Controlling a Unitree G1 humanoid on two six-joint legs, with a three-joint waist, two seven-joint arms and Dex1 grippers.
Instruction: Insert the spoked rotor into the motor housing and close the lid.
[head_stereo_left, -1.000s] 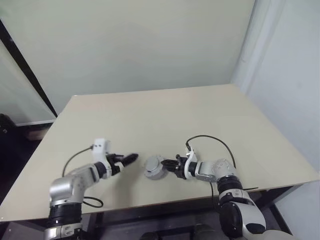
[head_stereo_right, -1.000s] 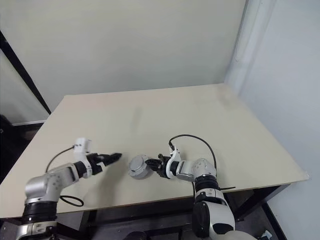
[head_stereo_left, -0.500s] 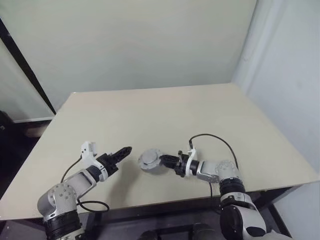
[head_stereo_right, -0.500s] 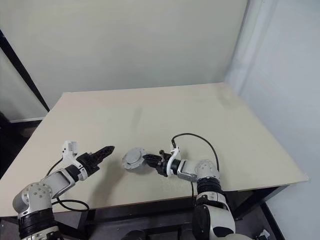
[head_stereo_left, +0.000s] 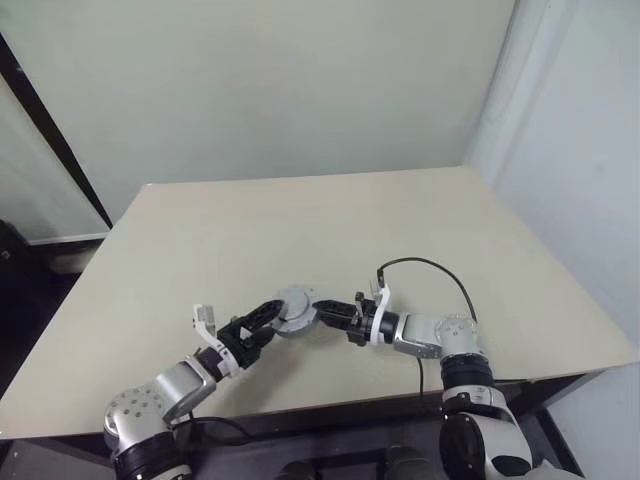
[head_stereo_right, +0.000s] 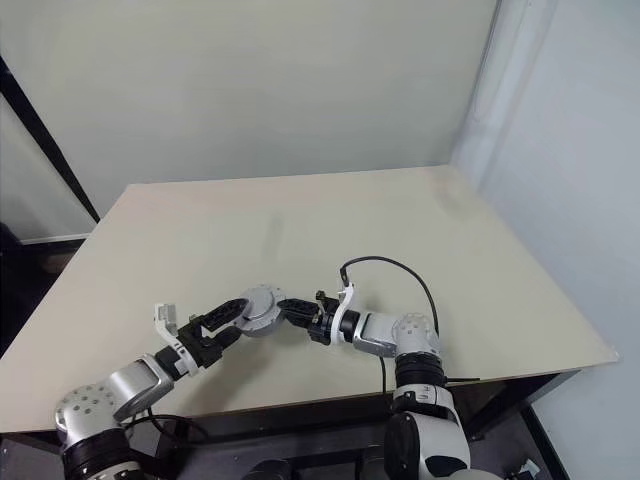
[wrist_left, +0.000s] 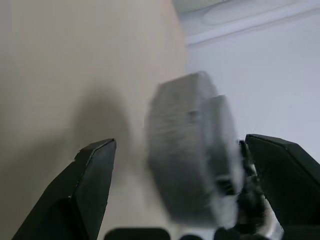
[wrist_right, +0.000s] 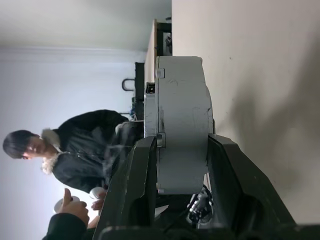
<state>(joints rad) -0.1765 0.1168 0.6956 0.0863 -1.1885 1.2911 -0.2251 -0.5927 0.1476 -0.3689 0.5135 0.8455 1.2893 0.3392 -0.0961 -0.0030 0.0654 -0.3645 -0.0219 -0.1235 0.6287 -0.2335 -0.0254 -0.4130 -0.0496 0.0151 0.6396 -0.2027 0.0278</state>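
Note:
My right gripper (head_stereo_left: 325, 312) is shut on the motor housing (head_stereo_left: 295, 308), a grey round casing held flat a little above the table. In the right wrist view the housing (wrist_right: 182, 140) sits clamped between my two black fingers (wrist_right: 140, 190). The lid (wrist_left: 222, 140), a slightly smaller grey disc, lies flat against the housing (wrist_left: 180, 170). My left gripper (head_stereo_left: 262, 318) is open just left of the housing, one finger (wrist_left: 95, 185) on either side of it and not touching it. The spoked rotor is out of view.
The beige table (head_stereo_left: 300, 220) stretches back to a pale wall. A black cable (head_stereo_left: 430, 265) loops up from my right wrist. The table's front edge (head_stereo_left: 330, 405) runs close under both arms. A person in a dark jacket (wrist_right: 85, 150) stands to the left of the table.
The right gripper has raised the housing off the table. My left arm has swung right and rolled its wrist, bringing its open fingers up to the housing.

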